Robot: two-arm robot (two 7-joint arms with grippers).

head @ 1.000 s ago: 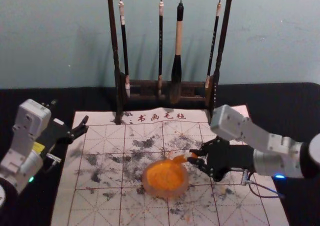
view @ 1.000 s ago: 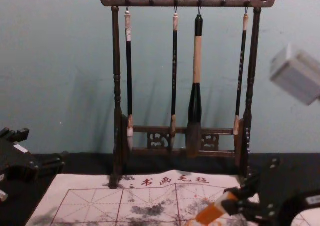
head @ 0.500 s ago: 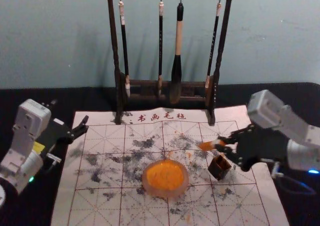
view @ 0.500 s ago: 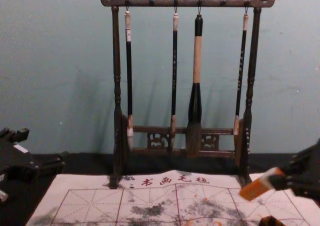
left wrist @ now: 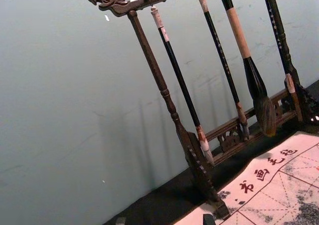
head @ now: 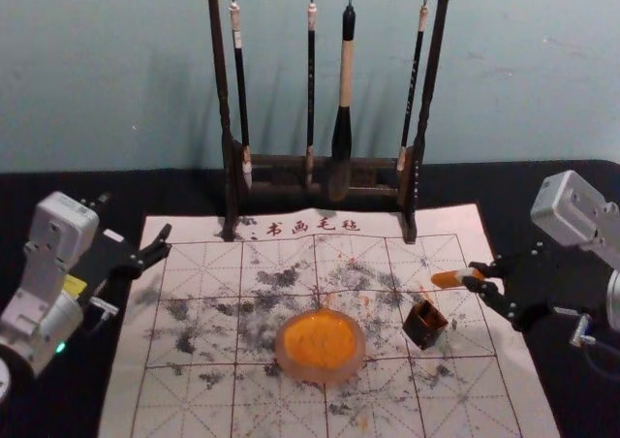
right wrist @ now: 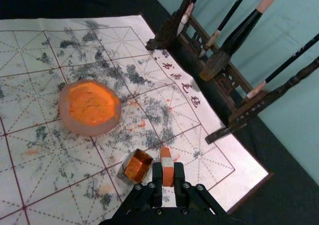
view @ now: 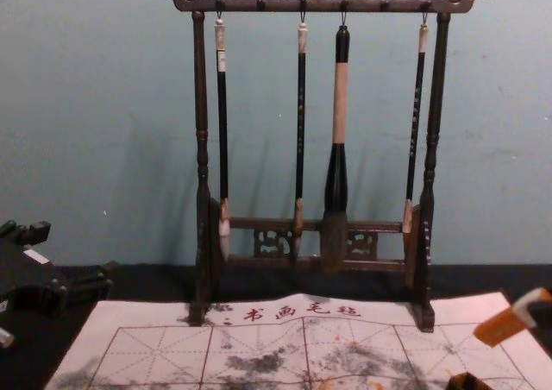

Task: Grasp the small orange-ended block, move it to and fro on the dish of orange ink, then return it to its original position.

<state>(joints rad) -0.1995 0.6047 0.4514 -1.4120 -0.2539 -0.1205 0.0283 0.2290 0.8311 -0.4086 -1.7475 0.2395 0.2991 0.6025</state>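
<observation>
Block (head: 449, 279) rightward, right pincer (head: 477, 275) gripping, mat (head: 448, 223) (书画毛毡)

Looks like carved, faintly glossy wood on the tall dark-brown brush rack (view: 323, 4), matt cloth on the white red-lined mat (right wrist: 249, 173), wet and shiny on the bright orange ink (right wrist: 89, 104), smooth and frosted on the round pinkish dish (right wrist: 85, 129).

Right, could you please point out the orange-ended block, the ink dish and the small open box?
Orange-ended block (head: 448, 279): head view, on its orange end.
Ink dish (right wrist: 82, 129): right wrist view, on its rim.
Small open box (head: 419, 330): head view, on its dark side wall.
</observation>
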